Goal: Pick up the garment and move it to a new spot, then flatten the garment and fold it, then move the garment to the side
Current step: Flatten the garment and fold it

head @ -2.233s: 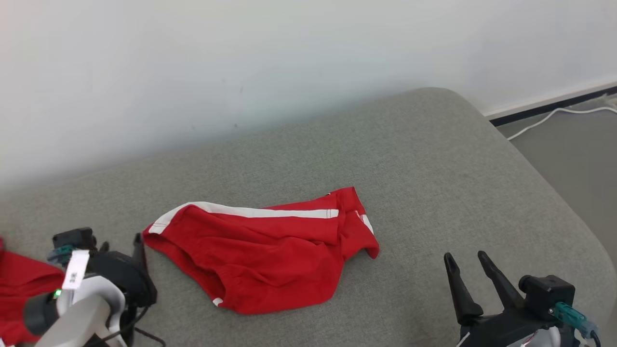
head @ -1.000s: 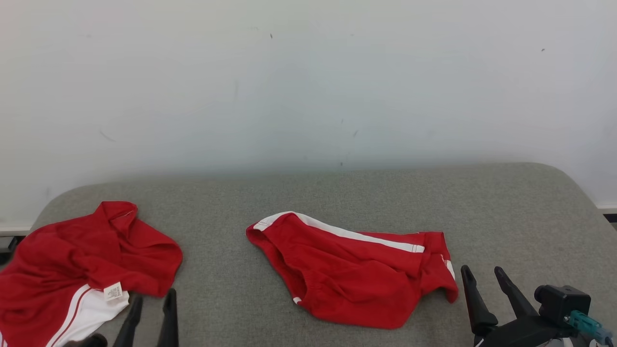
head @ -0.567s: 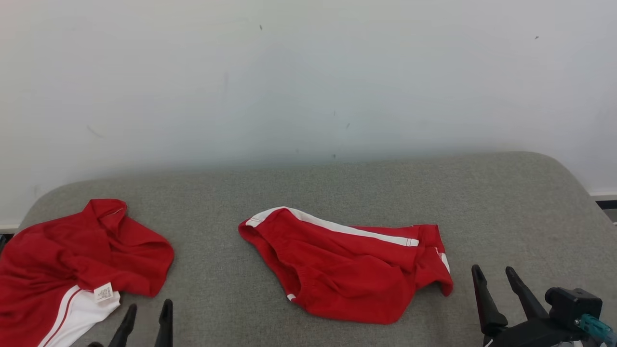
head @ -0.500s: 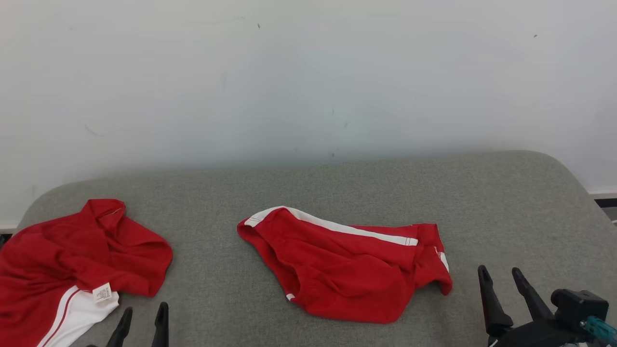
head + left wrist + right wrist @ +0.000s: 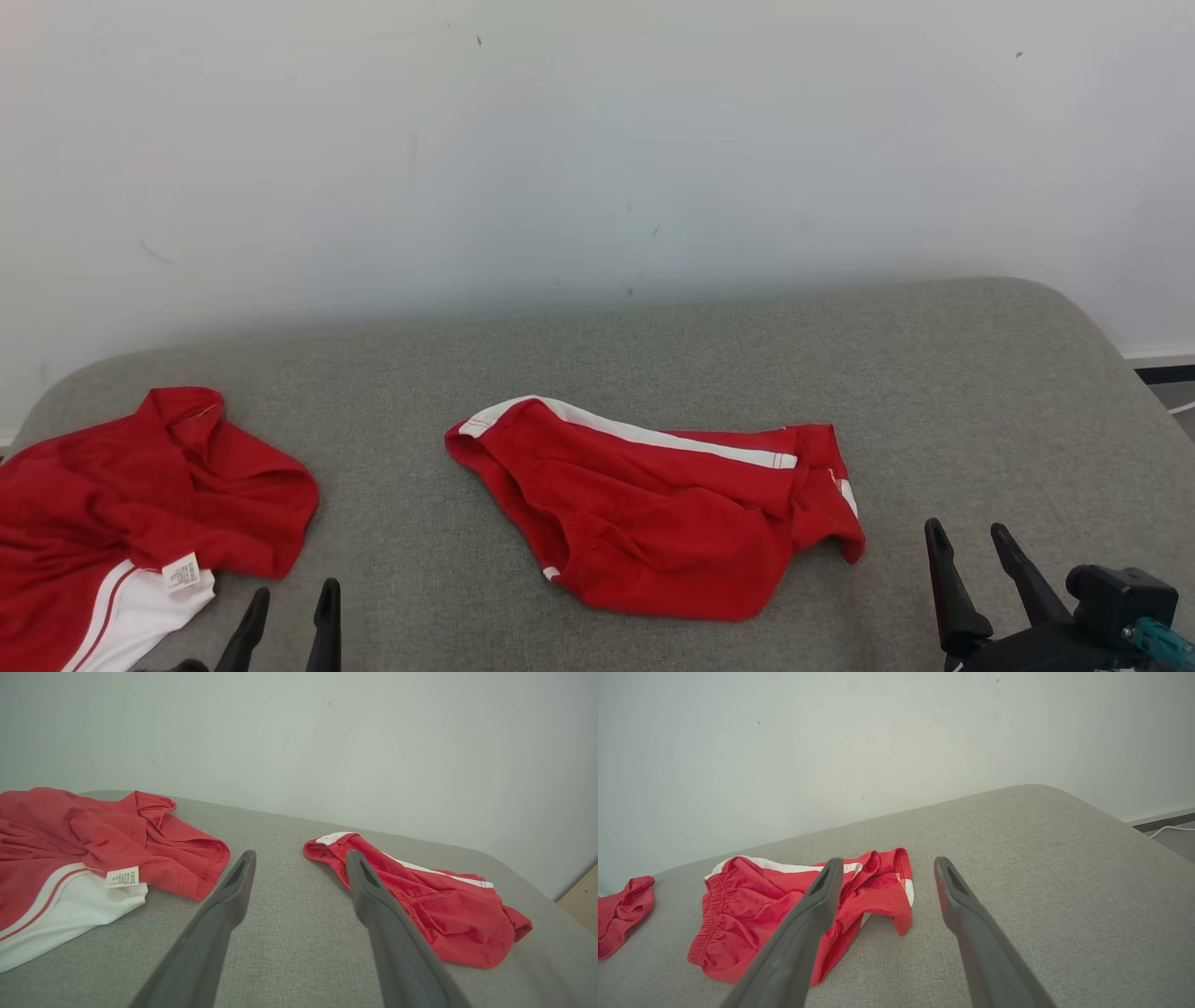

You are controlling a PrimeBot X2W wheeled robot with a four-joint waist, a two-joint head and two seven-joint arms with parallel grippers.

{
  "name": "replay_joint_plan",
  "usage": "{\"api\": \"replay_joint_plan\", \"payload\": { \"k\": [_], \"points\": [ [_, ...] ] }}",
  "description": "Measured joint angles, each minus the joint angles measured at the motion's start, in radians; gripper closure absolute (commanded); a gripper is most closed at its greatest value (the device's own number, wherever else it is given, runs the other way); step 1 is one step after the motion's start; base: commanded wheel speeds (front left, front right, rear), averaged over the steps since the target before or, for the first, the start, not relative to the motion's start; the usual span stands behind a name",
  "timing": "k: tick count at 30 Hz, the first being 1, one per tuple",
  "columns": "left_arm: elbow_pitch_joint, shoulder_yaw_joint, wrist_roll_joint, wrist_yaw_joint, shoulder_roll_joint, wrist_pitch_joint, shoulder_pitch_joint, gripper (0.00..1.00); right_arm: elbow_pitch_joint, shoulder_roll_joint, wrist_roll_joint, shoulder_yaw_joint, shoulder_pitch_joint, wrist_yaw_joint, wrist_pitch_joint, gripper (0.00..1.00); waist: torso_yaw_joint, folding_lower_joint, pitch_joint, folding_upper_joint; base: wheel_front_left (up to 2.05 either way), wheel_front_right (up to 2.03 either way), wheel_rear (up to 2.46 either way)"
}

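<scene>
Item 1: red garment (image 5: 653, 513) with a white stripe, crumpled, lying at centre frame in the head view on the grey cushion (image 5: 653, 345).
Item 2: we note a second red-and-white garment (image 5: 140, 495) at lower left, well apart from the first.
Item 3: left gripper (image 5: 294, 590), bottom left, jaws spread, grasping nothing.
Item 4: right gripper (image 5: 964, 528), bottom right, jaws spread, grasping nothing, near the red garment's right end.

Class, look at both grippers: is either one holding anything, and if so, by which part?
Nothing is held. The left gripper and right gripper are both open and empty, apart from the red shorts and the red shirt.
</scene>
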Motion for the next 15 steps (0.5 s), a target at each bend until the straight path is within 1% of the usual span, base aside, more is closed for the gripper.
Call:
{"api": "replay_joint_plan", "payload": {
  "k": [5,7,10,13,15],
  "points": [
    [-0.005,0.002,0.007,0.0,-0.022,0.047,0.012,0.0,0.007,0.003,0.006,-0.003,-0.005,0.0,0.021,0.0,0.0,0.0,0.004,0.0,0.0,0.0,0.0],
    [-0.004,0.004,-0.001,0.0,-0.041,0.07,0.017,0.0,0.006,0.011,0.017,-0.003,-0.005,-0.008,0.037,0.0,0.002,0.0,0.008,0.0,0.0,0.0,0.0],
    [0.0,0.004,-0.001,0.0,-0.045,0.101,0.011,0.0,0.008,0.017,0.021,-0.001,-0.015,-0.012,0.065,0.0,0.004,0.0,0.015,0.0,0.0,0.0,0.0],
    [0.012,-0.003,-0.006,0.0,-0.045,0.161,-0.024,0.0,0.008,0.01,0.021,0.029,-0.069,-0.01,0.119,0.0,0.007,-0.0001,0.029,0.0,0.0,0.0,0.0],
    [0.03,-0.007,-0.007,0.0,-0.043,0.206,-0.078,0.0,0.009,0.007,0.021,0.044,-0.114,-0.007,0.154,0.0,0.008,0.0,0.042,0.0,0.0,0.0,0.0]
  ]
}}
